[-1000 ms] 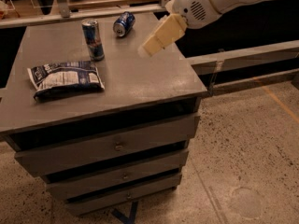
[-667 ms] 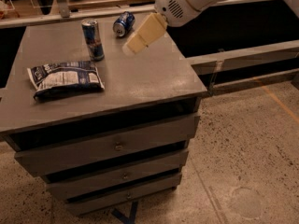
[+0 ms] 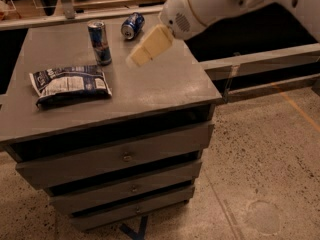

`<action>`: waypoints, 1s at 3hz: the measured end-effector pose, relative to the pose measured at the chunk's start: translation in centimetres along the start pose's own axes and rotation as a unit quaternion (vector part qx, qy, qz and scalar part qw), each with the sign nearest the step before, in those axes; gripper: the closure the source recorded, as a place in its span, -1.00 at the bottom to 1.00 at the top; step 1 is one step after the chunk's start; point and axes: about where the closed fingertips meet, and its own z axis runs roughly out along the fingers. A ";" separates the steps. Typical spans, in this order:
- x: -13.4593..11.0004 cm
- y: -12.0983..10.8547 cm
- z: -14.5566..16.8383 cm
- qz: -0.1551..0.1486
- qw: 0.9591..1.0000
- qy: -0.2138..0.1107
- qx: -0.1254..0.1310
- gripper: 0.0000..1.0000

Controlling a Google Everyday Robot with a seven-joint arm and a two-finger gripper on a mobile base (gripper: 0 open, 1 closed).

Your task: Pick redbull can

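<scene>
The redbull can [image 3: 100,42] is positioned upright towards the rear of the grey drawer cabinet [image 3: 170,86] top, left of centre in the camera view. A blue soda can [image 3: 132,25] is laid on its side behind and to the right of it, not touching it. A dark snack bag [image 3: 70,84] is laid flat near the left front of the top. The gripper [image 3: 140,55] is held above the top, right of the redbull can and apart from it, angled down-left. Its opening state cannot be determined.
</scene>
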 end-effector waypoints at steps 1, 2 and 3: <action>2.3 -0.8 2.5 0.012 0.997 -0.078 0.005 -1.00; 2.3 -2.5 4.2 0.000 0.986 -0.162 0.035 -1.00; 0.7 -5.5 4.2 -0.021 0.967 -0.237 0.095 -1.00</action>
